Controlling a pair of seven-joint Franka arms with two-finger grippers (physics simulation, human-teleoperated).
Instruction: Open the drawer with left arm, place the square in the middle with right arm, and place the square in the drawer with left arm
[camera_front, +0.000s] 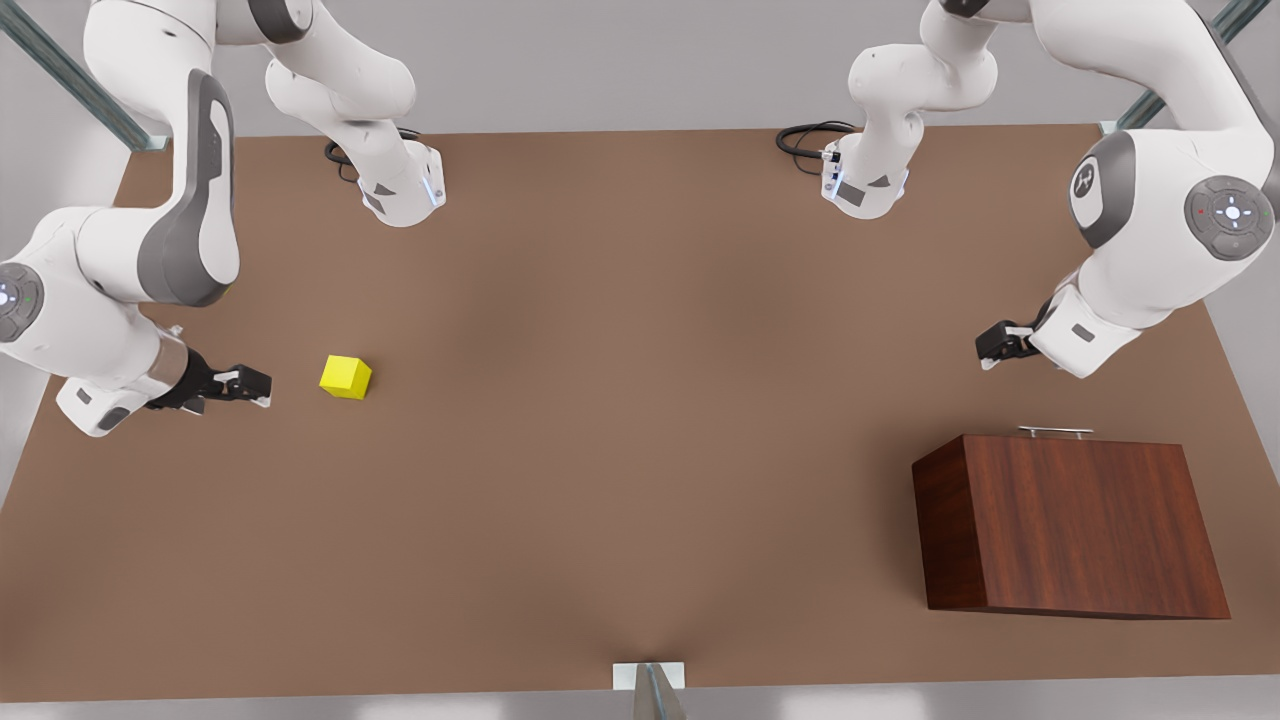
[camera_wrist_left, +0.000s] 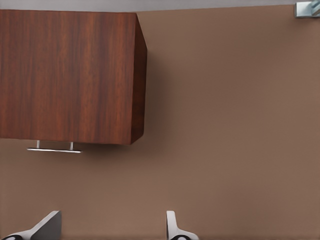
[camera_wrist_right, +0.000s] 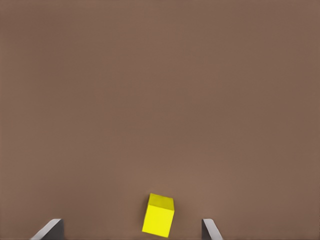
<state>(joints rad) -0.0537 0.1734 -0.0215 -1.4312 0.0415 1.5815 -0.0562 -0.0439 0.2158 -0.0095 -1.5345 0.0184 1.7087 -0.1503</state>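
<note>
Sitting shut in the dark wood-grain cabinet (camera_front: 1070, 525) at the front view's lower right: the drawer (camera_wrist_left: 67, 75), its thin silver handle (camera_front: 1055, 431) facing the far side of the bench (camera_front: 640, 420), where the arms are mounted. Hanging just beyond that handle, apart from it and touching nothing: the left gripper (camera_front: 990, 352), on the arm at the front view's right. Standing spread wide in the left wrist view, with bare bench between them: its fingertips (camera_wrist_left: 172, 227), holding nothing, the cabinet and handle lying ahead and off to one side.

Resting flat on the bench at the front view's left, well apart from the cabinet: the yellow square (camera_front: 346, 377). Hovering just beside the square, on the side away from the cabinet, not touching it: the right gripper (camera_front: 252, 387), on the arm at the front view's left. Showing parted in the right wrist view: its fingers (camera_wrist_right: 210, 230), holding nothing, with the square (camera_wrist_right: 158, 215) lying ahead of the gap between them, slightly turned. Lying bare between square and cabinet: the middle (camera_front: 640, 400) of the brown bench.
</note>
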